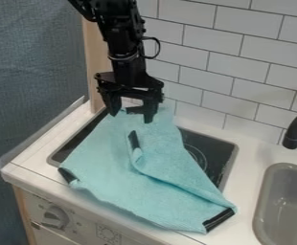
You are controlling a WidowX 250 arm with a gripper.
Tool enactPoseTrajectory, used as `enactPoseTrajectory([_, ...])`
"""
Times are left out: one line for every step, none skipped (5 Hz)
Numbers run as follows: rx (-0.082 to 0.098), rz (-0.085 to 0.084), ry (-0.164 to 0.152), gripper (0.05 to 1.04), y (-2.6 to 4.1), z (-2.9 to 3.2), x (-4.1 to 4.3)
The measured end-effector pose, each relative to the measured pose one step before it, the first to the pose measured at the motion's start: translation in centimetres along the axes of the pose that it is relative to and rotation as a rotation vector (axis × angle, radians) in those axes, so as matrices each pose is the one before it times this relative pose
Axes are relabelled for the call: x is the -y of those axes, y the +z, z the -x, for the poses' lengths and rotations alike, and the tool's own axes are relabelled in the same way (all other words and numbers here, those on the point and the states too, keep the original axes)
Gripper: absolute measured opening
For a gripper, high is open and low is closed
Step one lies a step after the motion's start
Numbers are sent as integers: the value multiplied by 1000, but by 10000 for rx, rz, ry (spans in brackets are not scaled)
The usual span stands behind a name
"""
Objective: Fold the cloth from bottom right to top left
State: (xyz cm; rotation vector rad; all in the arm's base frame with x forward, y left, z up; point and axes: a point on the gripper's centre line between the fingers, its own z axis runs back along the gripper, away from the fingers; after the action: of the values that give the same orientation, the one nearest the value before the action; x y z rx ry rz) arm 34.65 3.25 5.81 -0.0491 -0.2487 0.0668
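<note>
Blue-grey fabric (36, 72) hangs at far left, and next along is a round grey knob (55, 217) on the white stove front. Now the soft turquoise cloth with black corners (106, 162), draped across the dark cooktop (224, 149) and the white counter (250, 153), one flap turned over on top. Over its far end hangs the black two-finger gripper (131, 117), fingers apart! Rightward, a curved black faucet (295, 131) and the grey sink (260, 206) beside it.

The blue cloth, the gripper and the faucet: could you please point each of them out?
Blue cloth (103, 167): camera view, its flat layer, picture left.
Gripper (131, 117): camera view, midway between its fingertips.
Faucet (295, 127): camera view, its curved black spout.
</note>
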Motion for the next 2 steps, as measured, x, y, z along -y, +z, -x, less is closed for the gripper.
enactPoseTrajectory([-306, 15, 68, 999, -747, 739, -16])
enactPoseTrajectory([-395, -52, -767, 999, -920, 1480, 2004])
